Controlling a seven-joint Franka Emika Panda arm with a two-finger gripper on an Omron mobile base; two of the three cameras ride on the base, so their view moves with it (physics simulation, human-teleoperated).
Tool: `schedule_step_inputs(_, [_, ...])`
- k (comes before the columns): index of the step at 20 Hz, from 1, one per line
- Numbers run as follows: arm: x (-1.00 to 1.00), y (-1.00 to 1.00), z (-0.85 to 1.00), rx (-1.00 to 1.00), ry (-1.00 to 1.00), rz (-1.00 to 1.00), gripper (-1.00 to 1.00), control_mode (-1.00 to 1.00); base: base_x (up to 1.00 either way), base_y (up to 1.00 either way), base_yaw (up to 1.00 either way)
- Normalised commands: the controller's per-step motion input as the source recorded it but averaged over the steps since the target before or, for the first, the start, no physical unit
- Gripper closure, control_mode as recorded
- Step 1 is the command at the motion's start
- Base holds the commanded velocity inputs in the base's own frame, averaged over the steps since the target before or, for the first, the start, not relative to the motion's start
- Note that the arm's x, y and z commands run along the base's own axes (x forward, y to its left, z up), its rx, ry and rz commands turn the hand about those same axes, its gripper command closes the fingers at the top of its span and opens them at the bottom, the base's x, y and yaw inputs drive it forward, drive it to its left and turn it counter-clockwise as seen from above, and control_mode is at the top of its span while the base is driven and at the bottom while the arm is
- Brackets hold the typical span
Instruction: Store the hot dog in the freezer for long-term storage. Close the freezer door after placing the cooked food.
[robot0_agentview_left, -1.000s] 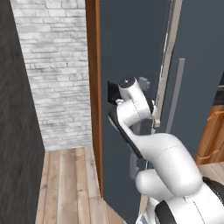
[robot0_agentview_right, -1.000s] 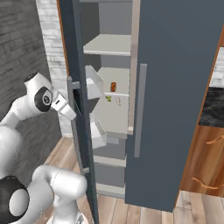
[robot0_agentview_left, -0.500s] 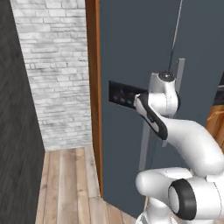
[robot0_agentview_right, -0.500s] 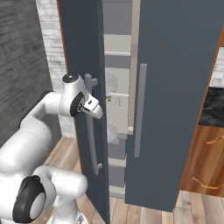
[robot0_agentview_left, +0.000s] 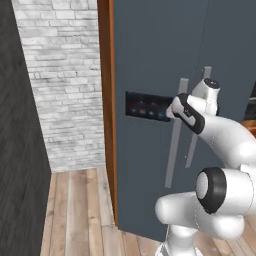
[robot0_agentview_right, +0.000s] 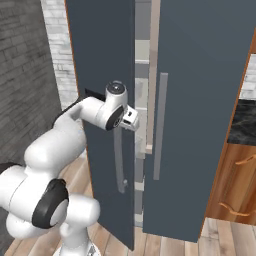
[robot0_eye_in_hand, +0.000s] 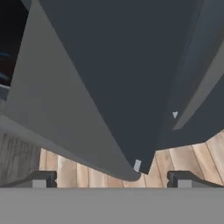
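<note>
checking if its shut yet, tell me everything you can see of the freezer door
The freezer door is a tall, flat, dark blue-grey panel, smooth and matte. It carries a long grey vertical bar handle and a small black display with blue lights. It is nearly shut: a narrow gap beside the other door shows pale shelves inside. The gripper, jaws open, sits against its outer face by the handle.

A home kitchen: tall freezer (robot0_agentview_right: 200, 100), brick wall (robot0_agentview_left: 65, 75), plank floor (robot0_agentview_left: 80, 210).
</note>
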Motion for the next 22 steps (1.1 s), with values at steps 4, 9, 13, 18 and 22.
schedule_step_inputs(4, [0.32, -0.08, 0.0, 0.0, 0.0, 0.0, -1.0, -1.0, 0.0, 0.0, 0.0])
schedule_step_inputs(9, [0.4, 0.0, 0.0, -0.03, 0.0, -0.03, -1.0, -1.0, 0.0, 0.0, 0.0])
schedule_step_inputs(13, [0.4, 0.0, 0.0, -0.08, 0.0, -0.13, -1.0, -1.0, 0.0, 0.0, 0.0])
schedule_step_inputs(18, [0.51, 0.0, 0.0, -0.1, 0.0, -0.16, -1.0, -1.0, 0.0, 0.0, 0.0])
schedule_step_inputs(22, [0.55, -0.09, 0.0, -0.02, 0.0, -0.05, -1.0, -1.0, 0.0, 0.0, 0.0])
